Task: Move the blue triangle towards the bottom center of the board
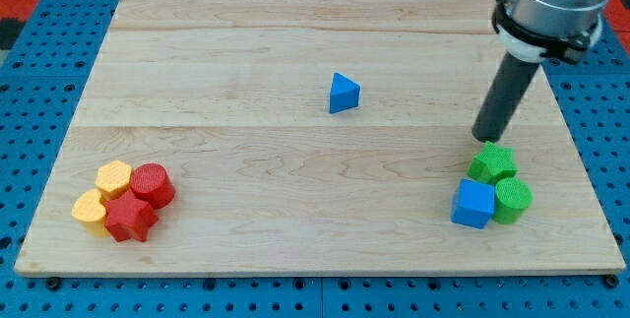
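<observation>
The blue triangle [344, 93] lies alone near the middle of the wooden board [295, 42], slightly toward the view's top. My tip [483, 138] is far to the triangle's right, just above the green star block [491, 163], close to it or touching. The dark rod rises from it toward the view's top right.
At the view's bottom right a blue cube [472, 204] and a green cylinder [512, 200] cluster under the green star. At the bottom left sit a red cylinder [152, 185], a red star [131, 219] and two yellow blocks [113, 177] [90, 210].
</observation>
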You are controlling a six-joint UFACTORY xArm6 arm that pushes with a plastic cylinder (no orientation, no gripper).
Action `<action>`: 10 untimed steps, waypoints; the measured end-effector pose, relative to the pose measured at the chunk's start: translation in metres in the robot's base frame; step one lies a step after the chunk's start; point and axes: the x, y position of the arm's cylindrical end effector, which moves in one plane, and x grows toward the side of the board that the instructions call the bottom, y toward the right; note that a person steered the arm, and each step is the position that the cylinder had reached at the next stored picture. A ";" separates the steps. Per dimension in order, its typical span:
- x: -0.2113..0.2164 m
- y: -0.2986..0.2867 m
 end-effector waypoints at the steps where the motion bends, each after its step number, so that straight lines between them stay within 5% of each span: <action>1: -0.036 -0.017; 3: -0.079 -0.100; 8: -0.079 -0.180; 10: -0.046 -0.181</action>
